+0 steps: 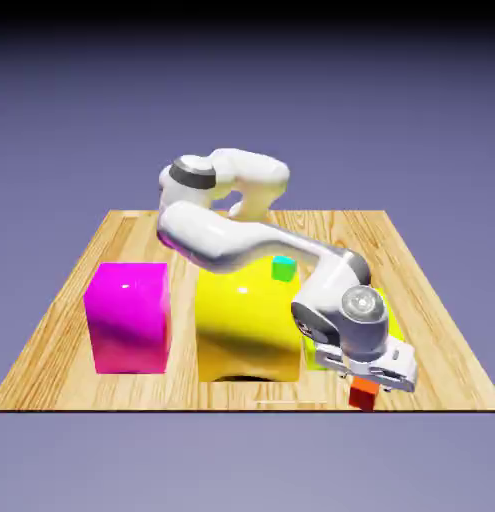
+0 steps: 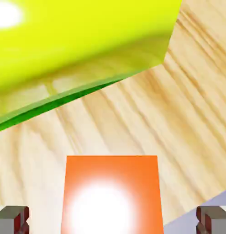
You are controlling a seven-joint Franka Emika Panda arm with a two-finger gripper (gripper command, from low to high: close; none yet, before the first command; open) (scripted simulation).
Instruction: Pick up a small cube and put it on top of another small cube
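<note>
1. We found the small orange-red cube (image 2: 111, 194) sitting on the wooden table (image 1: 81, 290) close to its near edge, toward the exterior view's right, directly under the gripper (image 1: 368, 378).
2. In the hand view the cube filled the space between the two grey fingertips (image 2: 12, 218), with bare wood visible on either side of it. We read the jaws as standing apart around the cube and not yet pressed against it, so nothing was held.
3. We judged the hand had been placed low over the cube so that the fingers could straddle it and close for the pick.
4. Just beside the cube lay a yellow-green block (image 2: 82, 43), which loomed across the top of the hand view; the exterior view showed only a sliver of it behind the wrist.
5. The exterior view alone showed the rest: the big yellow block (image 1: 246, 320) in the middle, the magenta block (image 1: 129, 318) to its left, and a tiny cyan cube (image 1: 283, 268) on top of the yellow block, plainly visible.
6. The fingertips themselves were hard to make out from outside; only the hand view showed the gaps.
</note>
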